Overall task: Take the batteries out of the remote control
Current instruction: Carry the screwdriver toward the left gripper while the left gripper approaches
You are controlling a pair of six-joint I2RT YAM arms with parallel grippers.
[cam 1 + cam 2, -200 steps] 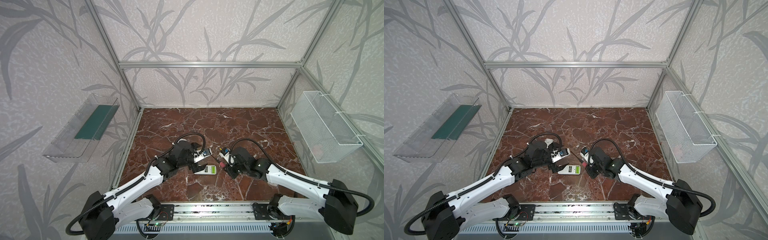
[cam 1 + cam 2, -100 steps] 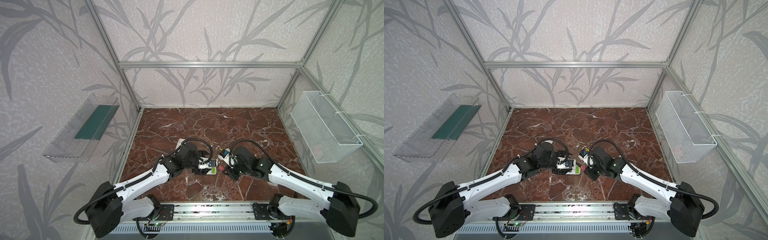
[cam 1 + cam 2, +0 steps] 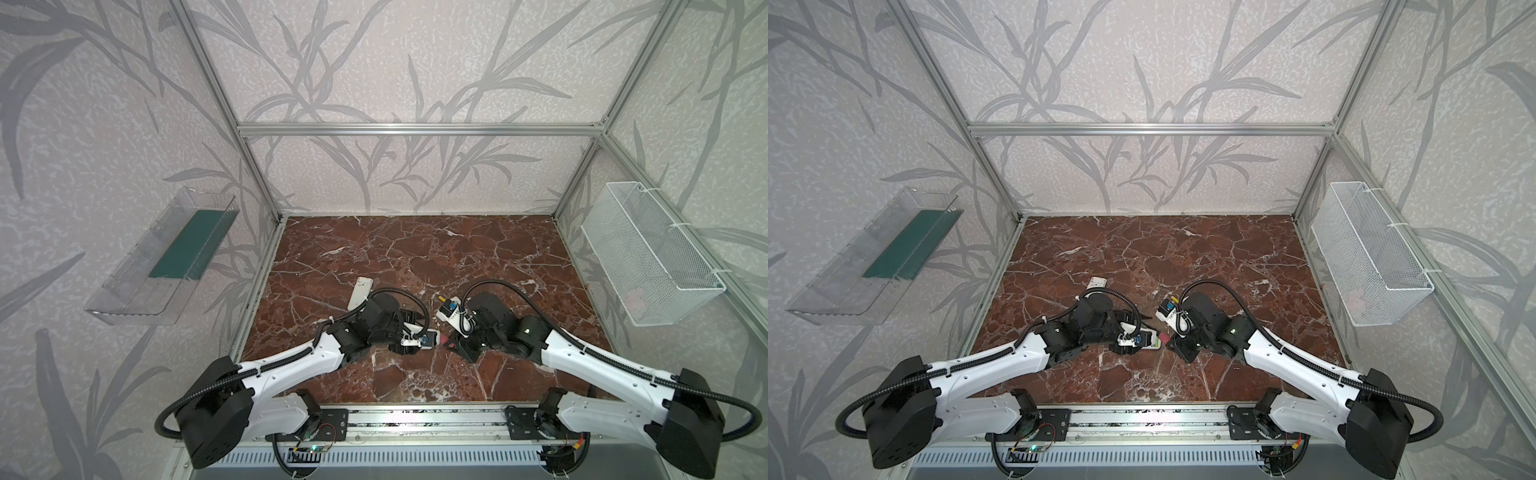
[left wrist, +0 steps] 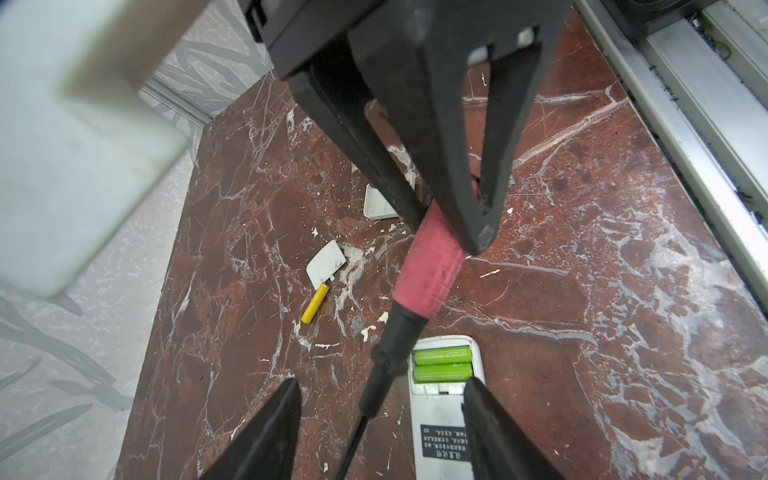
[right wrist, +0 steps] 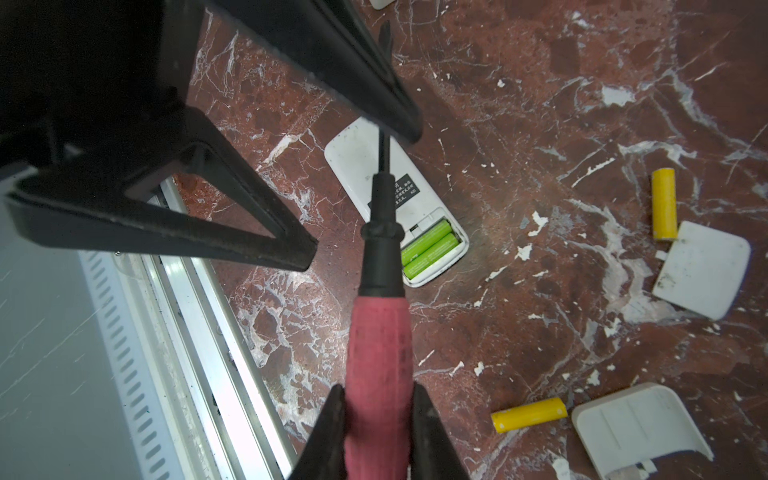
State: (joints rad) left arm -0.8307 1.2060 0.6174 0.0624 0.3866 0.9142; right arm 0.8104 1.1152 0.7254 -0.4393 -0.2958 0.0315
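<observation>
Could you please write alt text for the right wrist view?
The right gripper holds a pink-handled screwdriver over a white remote whose open bay shows two lime green batteries. Two yellow batteries and two white covers lie nearby.

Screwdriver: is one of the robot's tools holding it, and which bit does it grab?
Yes. The right tool is shut on the screwdriver, pinching its pink-red handle. The dark shaft sticks out in front, free.

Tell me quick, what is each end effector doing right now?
Left end effector: open, by the screwdriver's shaft.
Right end effector: closed, holding the screwdriver.
</observation>
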